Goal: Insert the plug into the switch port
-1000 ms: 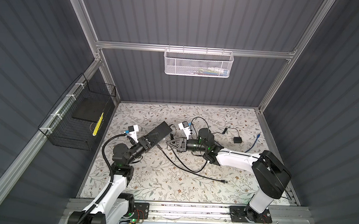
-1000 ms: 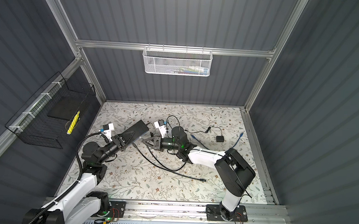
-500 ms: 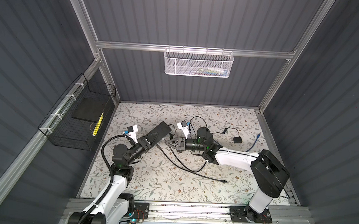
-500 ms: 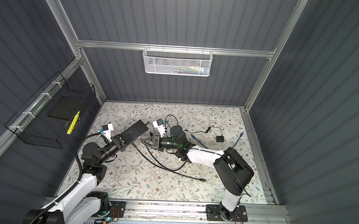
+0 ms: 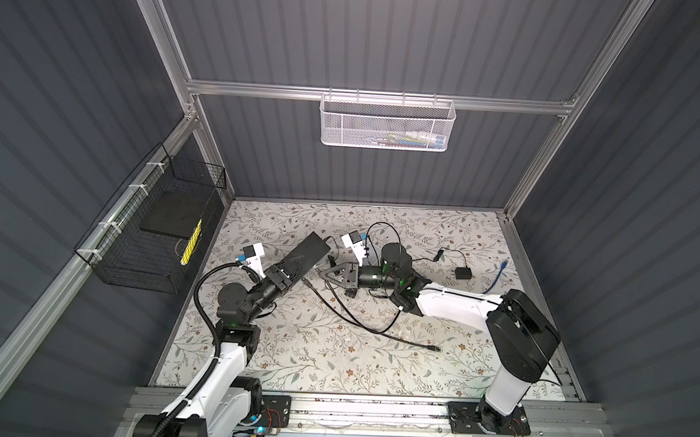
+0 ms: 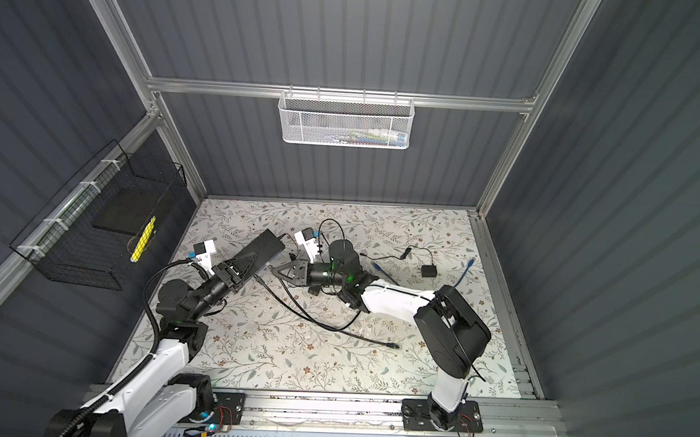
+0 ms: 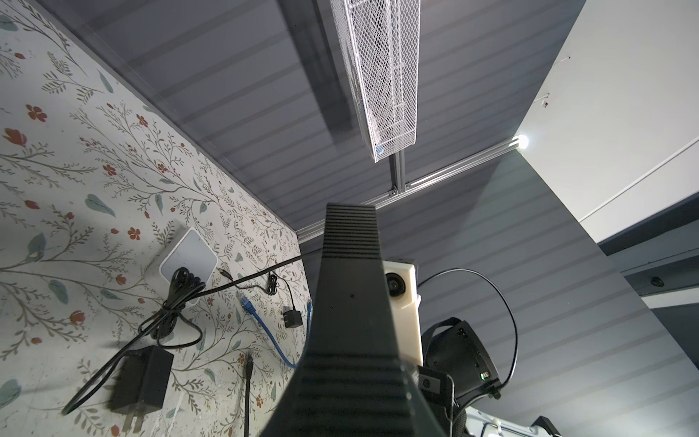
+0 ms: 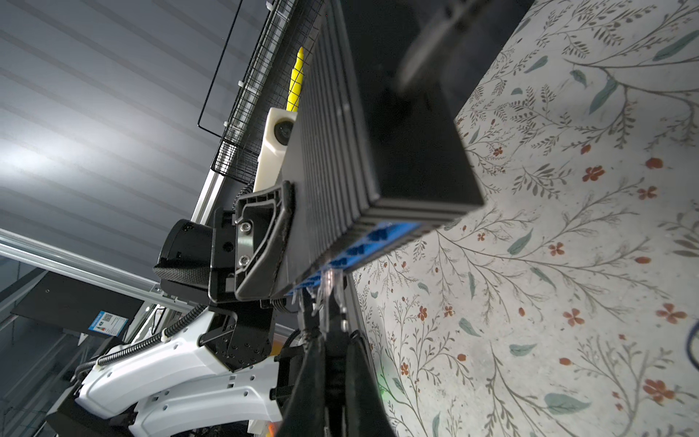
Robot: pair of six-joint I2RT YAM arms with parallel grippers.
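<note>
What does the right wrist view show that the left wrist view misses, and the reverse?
Only the right wrist view: the blue ports on the switch, with the right gripper holding a clear plug right at them. Whether it is seated cannot be told. It also shows a black wire basket.
Only the left wrist view: a white mesh basket, and a white box, a black power adapter and a blue cable lying on the table.
Both: the black switch and the flowered table.
</note>
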